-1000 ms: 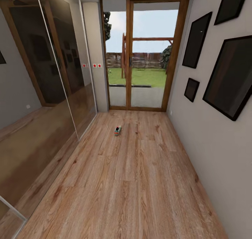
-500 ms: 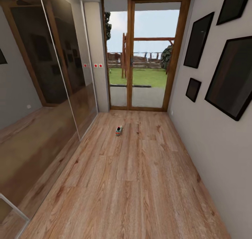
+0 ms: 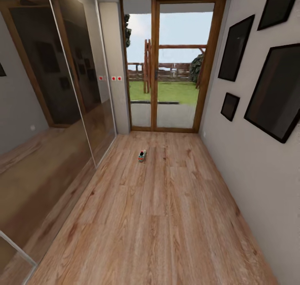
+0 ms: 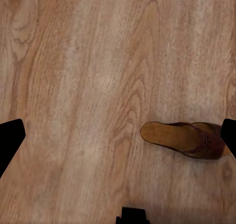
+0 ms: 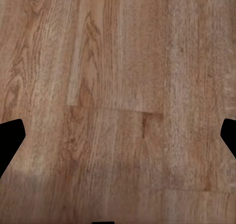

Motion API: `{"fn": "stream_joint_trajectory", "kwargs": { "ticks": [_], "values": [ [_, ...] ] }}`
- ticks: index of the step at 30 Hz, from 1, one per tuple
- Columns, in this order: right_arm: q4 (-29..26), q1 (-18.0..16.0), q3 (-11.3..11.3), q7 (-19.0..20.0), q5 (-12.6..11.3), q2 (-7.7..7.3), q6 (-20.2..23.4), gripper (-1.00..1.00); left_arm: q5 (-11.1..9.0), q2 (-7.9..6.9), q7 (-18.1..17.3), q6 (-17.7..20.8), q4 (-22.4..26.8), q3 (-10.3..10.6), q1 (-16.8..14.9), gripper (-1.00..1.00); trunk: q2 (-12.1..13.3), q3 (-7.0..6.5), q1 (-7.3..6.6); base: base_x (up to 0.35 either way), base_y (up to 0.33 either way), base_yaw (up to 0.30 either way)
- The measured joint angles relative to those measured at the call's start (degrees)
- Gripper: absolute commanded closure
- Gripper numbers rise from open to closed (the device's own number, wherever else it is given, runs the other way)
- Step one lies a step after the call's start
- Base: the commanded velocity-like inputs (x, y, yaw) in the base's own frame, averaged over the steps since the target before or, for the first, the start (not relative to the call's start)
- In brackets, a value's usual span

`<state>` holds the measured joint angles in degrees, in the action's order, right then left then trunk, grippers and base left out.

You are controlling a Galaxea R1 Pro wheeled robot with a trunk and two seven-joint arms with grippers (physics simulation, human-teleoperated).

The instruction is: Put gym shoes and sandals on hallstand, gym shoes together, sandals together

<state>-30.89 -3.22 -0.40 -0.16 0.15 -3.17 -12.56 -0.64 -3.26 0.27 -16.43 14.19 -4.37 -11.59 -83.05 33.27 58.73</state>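
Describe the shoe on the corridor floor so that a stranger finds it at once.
At the corridor's far end stands a wood-framed glass door. In front of it, on the plank floor, lies one gym shoe. It is small and white with green and red-orange marks, alone on the bare boards.

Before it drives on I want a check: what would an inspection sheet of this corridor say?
Surface: wood plank floor, bare where seen.
Job's things: one gym shoe on the floor near the glass door; one sandal on the floor under the left gripper.
Clutter: nothing seen.
Grippers: left open, empty; right gripper open, empty.
Cables: nothing seen.
Surroundings: mirrored panels left, dark frames on right wall.
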Motion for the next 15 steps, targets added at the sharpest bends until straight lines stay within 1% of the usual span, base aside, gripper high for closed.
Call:
{"fn": "stream_joint_trajectory", "kwargs": {
  "ticks": [9, 12, 15],
  "values": [
    [0.0, 0.0, 0.0, 0.0, 0.0, 0.0, 0.0, -1.0, 0.0, 0.0, 0.0, 0.0, 0.0, 0.0, 0.0, -1.0, 0.0, -0.14, 0.0, 0.0, 0.006, -0.238],
    [0.0, 0.0, 0.0, 0.0, 0.0, 0.0, 0.0, -1.0, 0.0, 0.0, 0.0, 0.0, 0.0, 0.0, 0.0, -1.0, 0.0, -0.17, 0.0, 0.0, 0.001, -0.133],
    [0.0, 0.0, 0.0, 0.0, 0.0, 0.0, 0.0, -1.0, 0.0, 0.0, 0.0, 0.0, 0.0, 0.0, 0.0, -1.0, 0.0, -0.19, 0.0, 0.0, 0.001, -0.068]
  ]
}}
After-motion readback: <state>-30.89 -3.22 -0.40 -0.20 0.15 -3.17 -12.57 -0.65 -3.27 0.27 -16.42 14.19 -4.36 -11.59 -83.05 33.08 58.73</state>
